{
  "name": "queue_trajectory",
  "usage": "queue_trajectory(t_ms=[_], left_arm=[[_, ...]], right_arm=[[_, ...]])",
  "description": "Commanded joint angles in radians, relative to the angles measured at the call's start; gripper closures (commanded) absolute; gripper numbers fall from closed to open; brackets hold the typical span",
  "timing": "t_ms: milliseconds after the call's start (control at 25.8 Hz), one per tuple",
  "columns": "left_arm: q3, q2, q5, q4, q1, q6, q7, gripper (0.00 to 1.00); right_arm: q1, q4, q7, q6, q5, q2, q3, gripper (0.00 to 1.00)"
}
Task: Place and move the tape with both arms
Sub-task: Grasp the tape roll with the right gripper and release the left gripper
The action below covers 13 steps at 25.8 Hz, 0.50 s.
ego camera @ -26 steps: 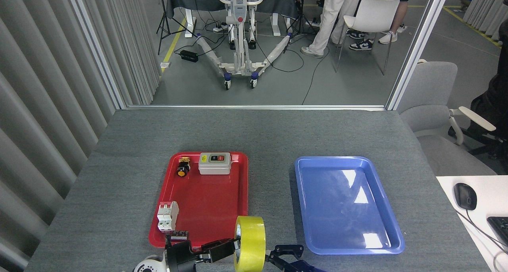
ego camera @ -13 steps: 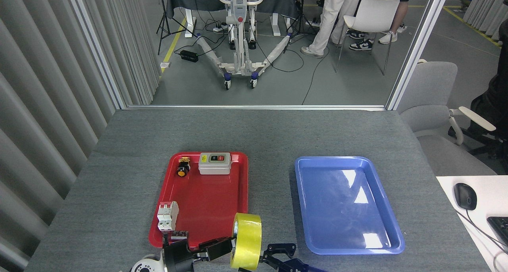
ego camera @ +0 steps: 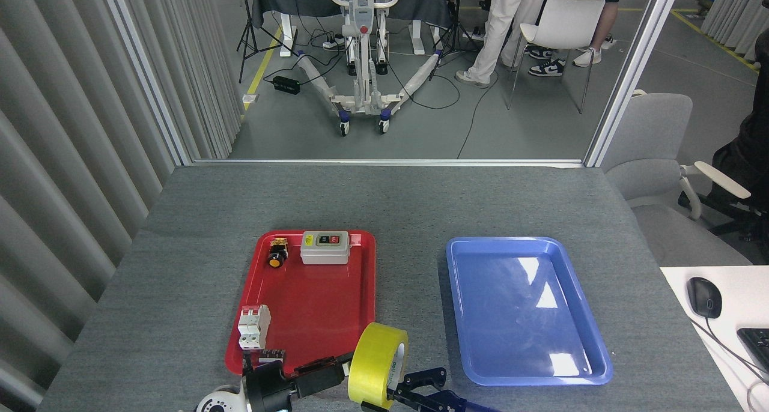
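Head view, looking fwd and down onto a grey felt-topped table [ego camera: 198, 292]. The tape [ego camera: 375, 366], a yellow roll w/ white printed core, is held tilted in the air above the near edge of the table, between the two grippers, just off the near right corner of the red tray [ego camera: 312, 304] and well left of the blue tray [ego camera: 522, 310]. Left gripper [ego camera: 336, 370] comes in from bottom left, black fingers pressed to the roll's left face and opening to release it; white housing of the left arm [ego camera: 219, 400] shows at the frame's bottom. Right gripper [ego camera: 414, 383] sits low at bottom centre, dark blue-black claws spread apart, holding the roll from the right. Red tray holds a grey switch box [ego camera: 325, 247] at its far edge, a small pushbutton w/ orange cap [ego camera: 277, 253] to the left of it, and a white breaker w/ red levers [ego camera: 253, 327] by the left rim. Blue tray sits to the right of the red one, apart from it. Far right: white desk corner w/ a black mouse [ego camera: 703, 297]. Beyond the table: grey floor, a wheeled white frame [ego camera: 360, 69], a white chair [ego camera: 562, 27], people's legs next to it.
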Motion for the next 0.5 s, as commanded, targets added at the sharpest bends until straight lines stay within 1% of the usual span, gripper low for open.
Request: queue_trajectory(t_ms=[0,155,310,349,387,426,465], left_arm=[[0.002,-0.001,-0.011,0.005,0.000,0.001,0.001,0.00],[0.011,-0.005,-0.036,0.021,-0.001,0.001,0.008,0.00],[0.074,-0.003,-0.076,0.031,-0.001,0.001,0.051,0.00],[0.086,-0.003,-0.079,0.031,-0.001,0.001,0.053,0.00],[0.097,-0.003,-0.077,0.031,-0.001,0.001,0.054,0.00],[0.111,-0.003,-0.079,0.031,-0.001,0.001,0.056,0.00],[0.126,-0.003,-0.079,0.031,-0.001,0.001,0.056,0.00]], right_arm=[[0.000,0.000,-0.005,0.000,0.002,0.000,0.001,0.74],[0.000,-0.002,-0.006,0.001,0.002,0.000,0.000,0.76],[-0.001,-0.018,-0.006,0.000,0.000,-0.008,-0.005,0.82],[0.002,-0.021,-0.008,0.001,-0.003,-0.017,-0.026,0.82],[0.017,-0.021,-0.006,0.001,-0.011,-0.023,-0.084,0.82],[0.032,-0.021,-0.002,0.000,-0.029,-0.028,-0.147,0.82],[0.066,-0.020,0.003,-0.002,-0.058,-0.035,-0.210,0.82]])
